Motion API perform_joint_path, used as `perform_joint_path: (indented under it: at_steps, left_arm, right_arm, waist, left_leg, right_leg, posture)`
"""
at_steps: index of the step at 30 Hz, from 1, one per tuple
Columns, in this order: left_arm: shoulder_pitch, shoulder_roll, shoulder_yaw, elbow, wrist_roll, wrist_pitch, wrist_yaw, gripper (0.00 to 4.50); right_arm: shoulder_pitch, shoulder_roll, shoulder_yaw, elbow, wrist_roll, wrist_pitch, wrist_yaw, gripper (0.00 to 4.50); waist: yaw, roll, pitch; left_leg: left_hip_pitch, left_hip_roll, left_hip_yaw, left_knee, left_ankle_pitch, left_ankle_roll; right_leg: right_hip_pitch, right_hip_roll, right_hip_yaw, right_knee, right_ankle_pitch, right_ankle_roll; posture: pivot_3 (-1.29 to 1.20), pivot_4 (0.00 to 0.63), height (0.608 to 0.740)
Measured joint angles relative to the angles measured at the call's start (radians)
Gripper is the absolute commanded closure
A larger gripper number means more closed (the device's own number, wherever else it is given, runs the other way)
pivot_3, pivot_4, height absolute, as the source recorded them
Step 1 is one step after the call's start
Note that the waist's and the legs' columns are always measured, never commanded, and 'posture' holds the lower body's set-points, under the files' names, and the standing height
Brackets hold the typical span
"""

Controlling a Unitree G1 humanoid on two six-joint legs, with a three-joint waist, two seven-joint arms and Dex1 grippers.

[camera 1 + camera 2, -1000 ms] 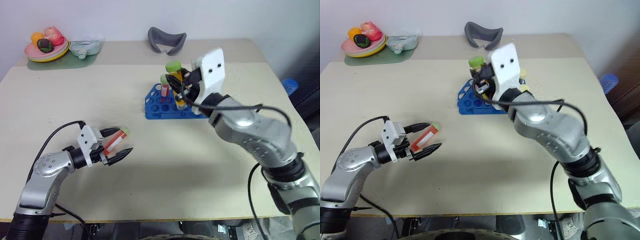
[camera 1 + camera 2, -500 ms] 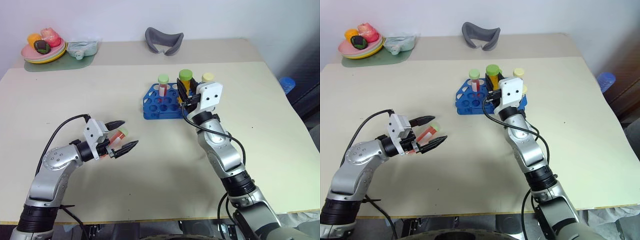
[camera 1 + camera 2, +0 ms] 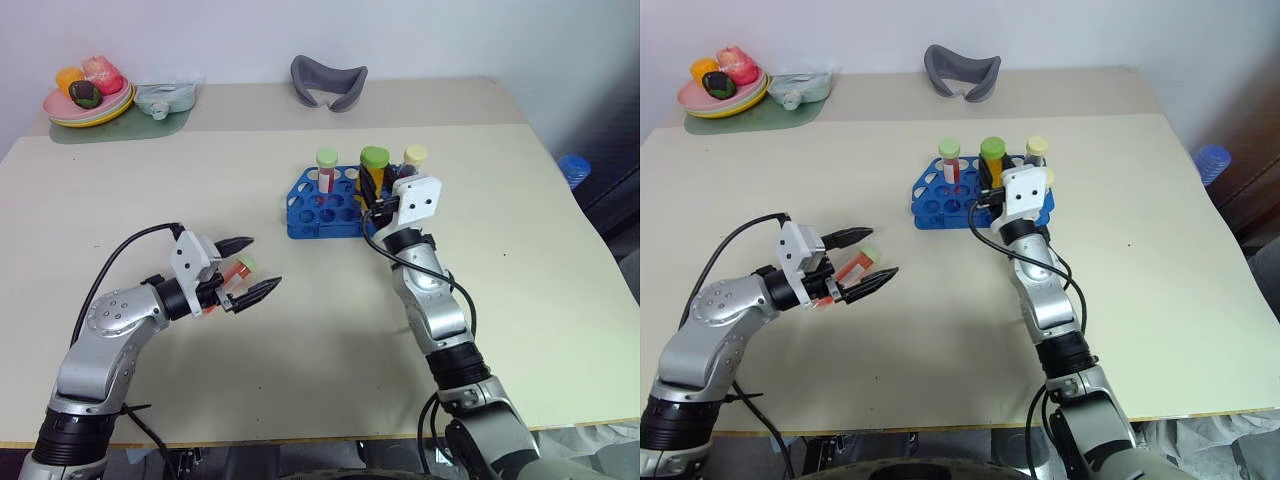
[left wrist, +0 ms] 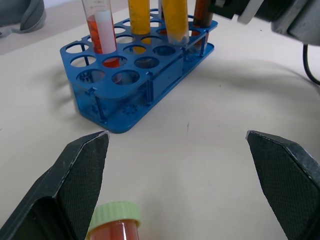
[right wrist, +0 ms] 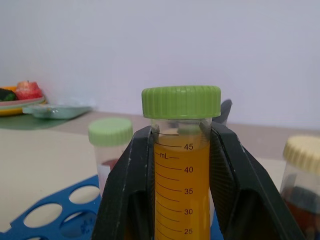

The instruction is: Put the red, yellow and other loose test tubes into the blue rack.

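The blue rack (image 3: 318, 208) stands mid-table. My right gripper (image 3: 376, 188) is shut on the orange-yellow test tube (image 5: 181, 170) with the green cap (image 3: 374, 156), which stands upright with its lower end in the rack. A red tube with a light-green cap (image 3: 326, 158) and a dark tube with a pale-yellow cap (image 3: 415, 155) stand upright in the rack beside it. At the near left, my left gripper (image 3: 259, 265) is open. Another red test tube (image 3: 234, 273) lies between its spread fingers, its light-green cap (image 4: 115, 220) close to one finger; I cannot tell whether it rests on the table.
A grey curved object (image 3: 330, 80) lies at the back of the table. A plate of toy food (image 3: 88, 95) and a pale-green item (image 3: 165, 97) sit at the back left. A blue object (image 3: 575, 170) shows past the right edge.
My right gripper has come down and forward with the orange-yellow tube, from raised near the camera to the rack. The left gripper has hardly moved.
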Motion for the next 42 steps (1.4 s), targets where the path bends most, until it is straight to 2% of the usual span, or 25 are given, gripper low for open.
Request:
perform_joint_path:
  at_steps: [9,12,16,17,24,29,33,35,39,42]
  left_arm:
    - [-0.003,-0.011,-0.008,-0.028,-0.009,0.029,0.003,0.0]
    - [-0.003,-0.011,-0.01,-0.029,-0.013,0.029,0.007,0.0]
    - [-0.003,-0.011,-0.019,-0.04,-0.019,0.046,0.019,0.0]
    - [-0.003,-0.011,-0.019,-0.048,-0.019,0.05,0.022,0.0]
    - [-0.075,0.001,0.008,-0.103,-0.056,0.163,0.107,0.0]
    - [-0.173,0.069,0.026,-0.144,-0.083,0.349,0.198,0.0]
    - [-0.275,0.179,0.01,-0.174,-0.094,0.566,0.242,0.0]
    - [-0.348,0.256,-0.038,-0.196,-0.095,0.701,0.252,0.0]
    - [-0.543,0.317,-0.148,-0.162,-0.131,1.082,0.278,0.0]
    - [-0.635,0.334,-0.22,-0.132,-0.155,1.245,0.273,0.0]
  right_arm:
    - [-0.007,0.026,-0.027,0.051,-0.03,-0.038,0.017,3.53]
    - [-0.006,0.033,-0.043,0.052,-0.026,-0.038,0.034,2.28]
    - [-0.006,0.038,-0.06,0.046,-0.024,-0.036,0.048,0.29]
    - [-0.006,0.038,-0.062,0.04,-0.025,-0.035,0.048,0.08]
    - [-0.064,0.001,-0.068,-0.179,-0.013,0.055,0.096,0.08]
    - [-0.116,-0.108,-0.066,-0.369,0.07,0.202,0.237,0.08]
    - [-0.099,-0.257,-0.064,-0.5,0.192,0.372,0.413,0.08]
    - [-0.039,-0.381,-0.051,-0.584,0.257,0.46,0.539,0.08]
    - [0.066,-0.539,-0.022,-0.686,0.342,0.579,0.715,0.08]
    - [0.103,-0.601,-0.022,-0.722,0.383,0.632,0.789,0.08]
  waist:
    - [0.0,0.0,0.0]
    - [0.0,0.0,0.0]
    - [-0.001,0.0,0.0]
    - [-0.001,0.0,0.0]
    - [-0.001,0.0,0.0]
    - [0.0,0.0,0.0]
    - [0.0,0.0,0.0]
    - [0.003,0.0,0.0]
    - [0.0,-0.001,0.001]
    - [-0.003,-0.001,0.001]
  left_leg:
    - [0.001,0.0,0.0,0.0,0.0,-0.001]
    - [0.001,0.0,0.0,0.0,0.0,-0.001]
    - [0.001,0.0,0.0,0.0,0.0,-0.001]
    - [0.001,0.0,0.0,0.0,0.0,-0.001]
    - [0.001,0.0,0.0,0.0,0.0,-0.001]
    - [0.001,0.0,-0.001,0.001,0.0,-0.001]
    - [0.001,0.0,-0.001,0.0,0.0,-0.001]
    - [0.001,-0.001,-0.002,0.0,0.0,0.0]
    - [0.001,-0.001,-0.002,0.002,0.0,0.0]
    - [0.002,-0.001,-0.002,0.002,0.0,0.0]
  right_leg:
    - [0.0,0.0,0.0,0.001,0.0,0.0]
    - [0.0,0.0,0.0,0.001,0.0,0.0]
    - [0.0,0.0,0.0,0.001,0.0,0.0]
    - [0.0,0.0,0.0,0.001,0.0,0.0]
    - [0.0,0.0,0.0,0.003,0.0,0.0]
    - [0.001,0.0,0.0,0.003,0.0,0.0]
    - [0.001,0.0,0.0,0.002,0.0,0.0]
    - [0.002,0.0,-0.001,0.001,0.0,0.0]
    - [0.002,0.001,-0.001,0.001,0.0,0.0]
    - [0.002,0.001,0.0,0.002,0.0,0.0]
  posture:
    - [0.0,0.15,0.74]
    - [0.0,0.15,0.74]
    - [0.0,0.15,0.74]
    - [0.0,0.15,0.74]
    - [0.0,0.15,0.74]
    - [0.0,0.15,0.74]
    - [0.0,0.15,0.74]
    - [0.0,0.15,0.74]
    - [0.0,0.15,0.74]
    - [0.0,0.15,0.74]
